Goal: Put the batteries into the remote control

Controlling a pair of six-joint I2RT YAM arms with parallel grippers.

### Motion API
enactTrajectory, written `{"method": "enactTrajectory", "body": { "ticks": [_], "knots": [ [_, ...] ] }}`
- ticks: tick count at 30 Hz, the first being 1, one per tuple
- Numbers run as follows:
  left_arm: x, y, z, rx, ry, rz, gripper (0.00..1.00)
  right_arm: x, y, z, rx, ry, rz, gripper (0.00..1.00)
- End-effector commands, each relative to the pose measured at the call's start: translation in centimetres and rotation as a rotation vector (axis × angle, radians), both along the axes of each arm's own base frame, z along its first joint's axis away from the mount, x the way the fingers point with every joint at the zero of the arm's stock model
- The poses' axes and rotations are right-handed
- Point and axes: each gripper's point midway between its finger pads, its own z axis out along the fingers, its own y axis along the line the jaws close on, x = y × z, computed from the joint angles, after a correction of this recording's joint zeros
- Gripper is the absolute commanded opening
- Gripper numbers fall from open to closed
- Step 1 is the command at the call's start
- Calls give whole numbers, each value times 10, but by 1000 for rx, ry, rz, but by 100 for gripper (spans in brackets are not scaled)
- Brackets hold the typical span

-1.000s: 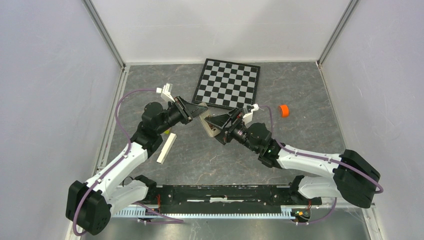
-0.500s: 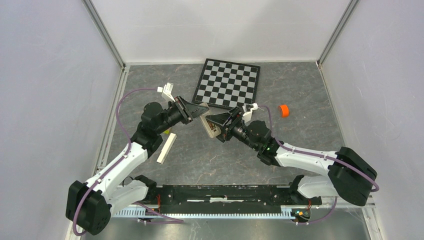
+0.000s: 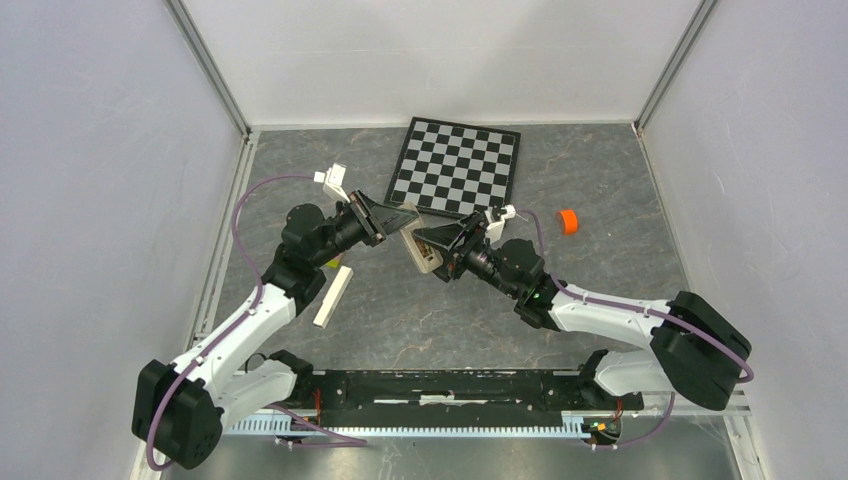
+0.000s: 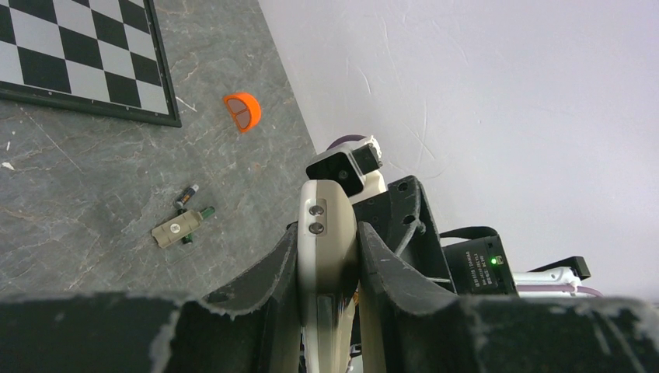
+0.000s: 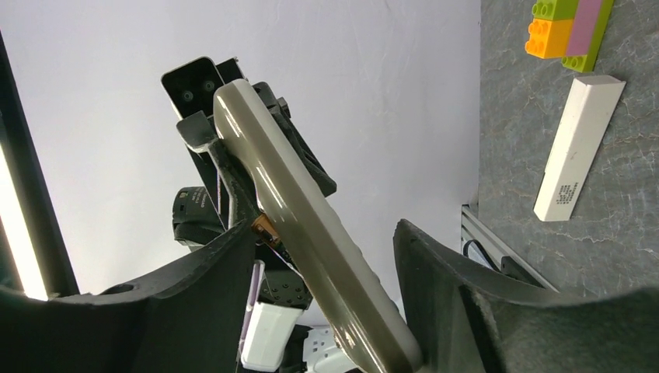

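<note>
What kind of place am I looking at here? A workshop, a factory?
Most likely a robotics lab test cell: a left arm and a right arm bolted to a table boxed in by plain white panels, a checkerboard lying flat, and odd props such as an orange cap and toy bricks.

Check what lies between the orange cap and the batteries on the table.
Nothing: in the left wrist view, the stretch of grey table between the orange cap and the batteries is bare.

Robotics lab cell, white panel walls point(image 3: 440, 55), checkerboard point(image 3: 455, 167)
</note>
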Motion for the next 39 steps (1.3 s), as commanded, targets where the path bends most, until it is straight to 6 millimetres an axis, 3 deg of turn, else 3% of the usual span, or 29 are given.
{"method": "enactTrajectory", "body": {
  "ticks": [1, 24, 26, 29, 33, 39],
  "knots": [
    [-3, -4, 13, -26, -42, -34, 2, -4, 1, 30, 110, -46, 33, 68],
    [-4, -7, 23, -84, 54, -45, 2, -11, -7, 32, 135, -91, 46, 34],
    [-5, -7, 23, -85, 54, -46, 2, -11, -8, 34, 139, -102, 47, 36],
    [-5, -7, 22, -82, 52, -44, 2, -11, -9, 36, 143, -122, 43, 54],
    [-5, -6, 21, -78, 49, -40, 2, -10, -12, 38, 135, -149, 32, 68],
    [-6, -7, 22, -73, 34, -49, 2, -5, -14, 36, 117, -150, 11, 74]
  ]
}}
